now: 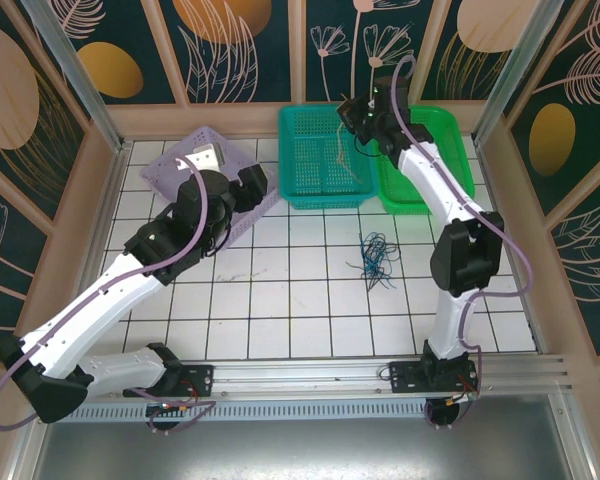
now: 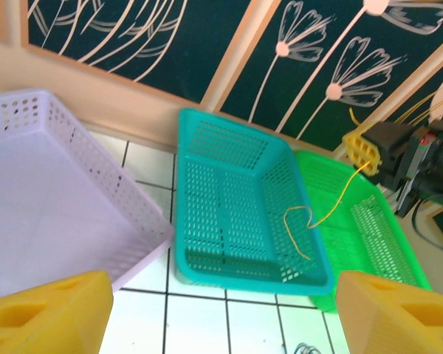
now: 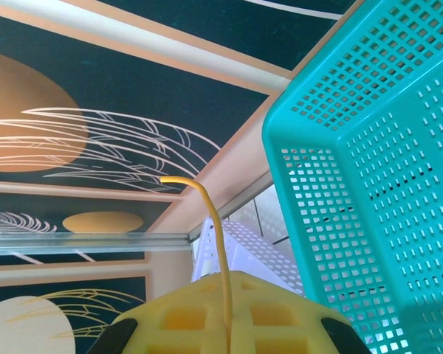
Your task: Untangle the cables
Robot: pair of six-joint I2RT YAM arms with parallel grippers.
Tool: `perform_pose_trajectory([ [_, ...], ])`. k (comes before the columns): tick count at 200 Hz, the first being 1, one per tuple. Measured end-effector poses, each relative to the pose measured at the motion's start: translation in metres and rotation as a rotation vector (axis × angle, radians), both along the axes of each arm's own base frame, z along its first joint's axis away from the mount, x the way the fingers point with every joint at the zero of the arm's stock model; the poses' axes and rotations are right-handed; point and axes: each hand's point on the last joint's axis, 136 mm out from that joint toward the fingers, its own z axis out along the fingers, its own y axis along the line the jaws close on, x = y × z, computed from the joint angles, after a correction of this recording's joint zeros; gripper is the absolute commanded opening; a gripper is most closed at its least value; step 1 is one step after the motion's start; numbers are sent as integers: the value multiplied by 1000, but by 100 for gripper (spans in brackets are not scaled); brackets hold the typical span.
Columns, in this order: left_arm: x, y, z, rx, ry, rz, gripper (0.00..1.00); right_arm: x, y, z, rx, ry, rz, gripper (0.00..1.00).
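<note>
Nearest the arm bases, a loose tangle of dark blue and black cables lies on the white gridded table, right of centre and just left of the right arm's elbow. Farther back, the left gripper hovers by the near right corner of the lilac basket, its yellow fingers spread wide and released, nothing between them. Beyond it sit the teal basket and, touching its right side, the green basket. At the back, the right gripper is clenched on a single yellow cable, which hangs from the pads, its lower end curling inside the teal basket.
</note>
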Motion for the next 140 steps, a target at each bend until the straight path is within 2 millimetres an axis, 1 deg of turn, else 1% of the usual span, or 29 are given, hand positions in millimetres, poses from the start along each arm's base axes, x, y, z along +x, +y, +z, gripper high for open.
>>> perform_pose_trajectory([
  [18, -2, 2, -9, 5, 23, 6, 79, 5, 6, -9, -11, 19, -15, 1],
  [20, -2, 2, -10, 4, 24, 7, 79, 6, 7, -11, -11, 23, -15, 3],
  [31, -4, 3, -13, 2, 33, 9, 79, 13, 11, -17, -8, 37, -23, 25],
  [32, -4, 4, -14, 3, 34, 9, 79, 13, 12, -19, -6, 41, -24, 25],
  [36, -4, 4, -14, 0, 36, 10, 79, 17, 14, -21, -6, 44, -24, 34],
  [42, -5, 4, -16, -3, 40, 9, 79, 24, 16, -26, -6, 52, -25, 42],
  [48, -5, 3, -17, -4, 44, 8, 79, 33, 20, -32, -6, 55, -22, 47],
  [72, -6, 1, -18, -16, 52, -1, 78, 76, 30, -55, -8, 63, -13, 62],
  [82, -6, -1, -19, -21, 58, -12, 78, 88, 29, -64, -27, 66, -7, 66],
  [88, -6, -3, -21, -20, 63, -17, 78, 91, 26, -69, -38, 76, -10, 67],
  [101, -4, -9, -27, -17, 82, -35, 78, 88, 18, -80, -75, 114, -12, 68],
  [115, -1, -17, -37, -6, 110, -57, 78, 81, 8, -80, -114, 122, -18, 70],
  [120, 0, -20, -42, -1, 122, -65, 77, 74, 4, -80, -128, 135, -20, 74],
  [123, 1, -22, -45, 1, 130, -72, 77, 69, 2, -82, -138, 141, -17, 82],
  [126, 1, -25, -48, 4, 139, -79, 77, 63, -2, -81, -145, 153, -23, 86],
  [130, 2, -27, -52, 7, 149, -86, 77, 56, -5, -82, -161, 156, -17, 87],
  [140, 4, -36, -62, 15, 178, -111, 77, 36, -14, -77, -187, 175, -24, 88],
])
